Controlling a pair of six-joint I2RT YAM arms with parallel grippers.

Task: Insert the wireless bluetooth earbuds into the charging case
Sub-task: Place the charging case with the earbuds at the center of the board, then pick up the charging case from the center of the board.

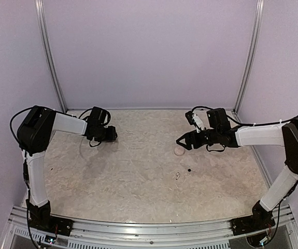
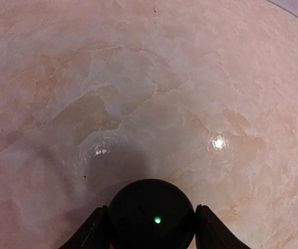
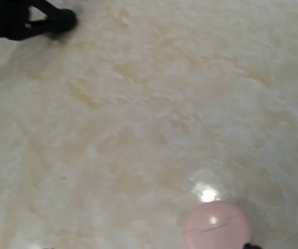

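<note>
My left gripper (image 1: 106, 136) is opening around a round glossy black case (image 2: 151, 215) with a green light, held low over the far left of the table. My right gripper (image 1: 184, 142) is open, just above and behind a round pink case (image 1: 179, 151), which lies closed on the table and shows at the bottom of the right wrist view (image 3: 217, 226). A tiny black earbud (image 1: 189, 169) and a pale, almost see-through earbud (image 1: 178, 176) lie on the table in front of the pink case. Neither earbud shows in the wrist views.
The marbled beige tabletop (image 1: 138, 166) is walled by pale panels at the back and sides, with metal posts (image 1: 50, 57) in the far corners. The left gripper shows at the top left of the right wrist view (image 3: 24, 18).
</note>
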